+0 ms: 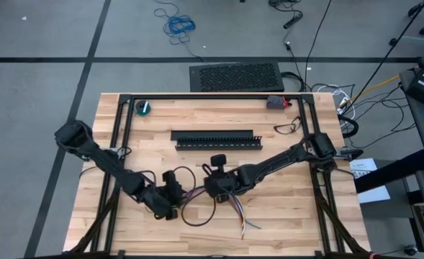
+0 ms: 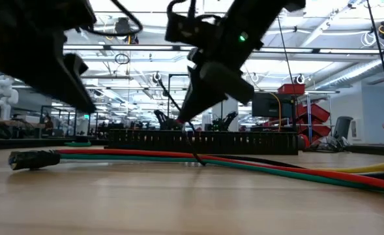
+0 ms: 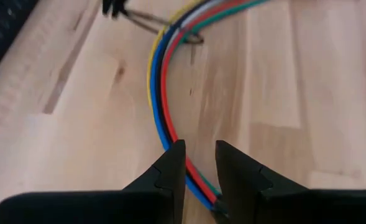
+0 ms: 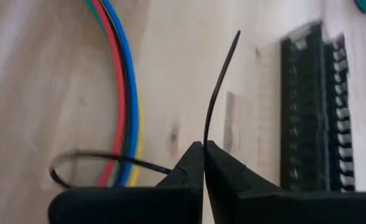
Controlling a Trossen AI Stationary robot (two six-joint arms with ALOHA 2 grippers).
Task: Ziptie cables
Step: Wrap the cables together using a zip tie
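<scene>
The cables [image 3: 160, 93] are a bundle of yellow, blue, black, red and green wires curving across the wooden table [image 1: 298, 216], and they lie flat in the low view [image 2: 178, 155]. My left gripper [image 3: 201, 152] is low at the table's near middle [image 1: 170, 203], with the bundle below its fingers. My right gripper [image 4: 204, 146] is just right of it [image 1: 213, 188], shut on a thin dark ziptie [image 4: 215, 93]. The ziptie's loop [image 4: 61, 171] goes round the cables [image 4: 123, 93]. My left gripper holds nothing, its two fingers part open above the cable bundle [image 3: 198, 183]. The wires beyond the fingers rest on the table. My right gripper pinches the ziptie's strip [image 4: 205, 138] between its shut fingertips, slanting down from above. The free tail [image 4: 232, 43] sticks out past the fingertips. Behind them the strip runs to the loop round the cables.
The black slotted duct [image 1: 215, 139] lies across the table's middle, beyond both grippers. A teal roll [image 1: 144, 108] and a grey and red object [image 1: 276, 102] sit near the far edge. Another dark loop [image 1: 287, 128] lies right of the duct.
</scene>
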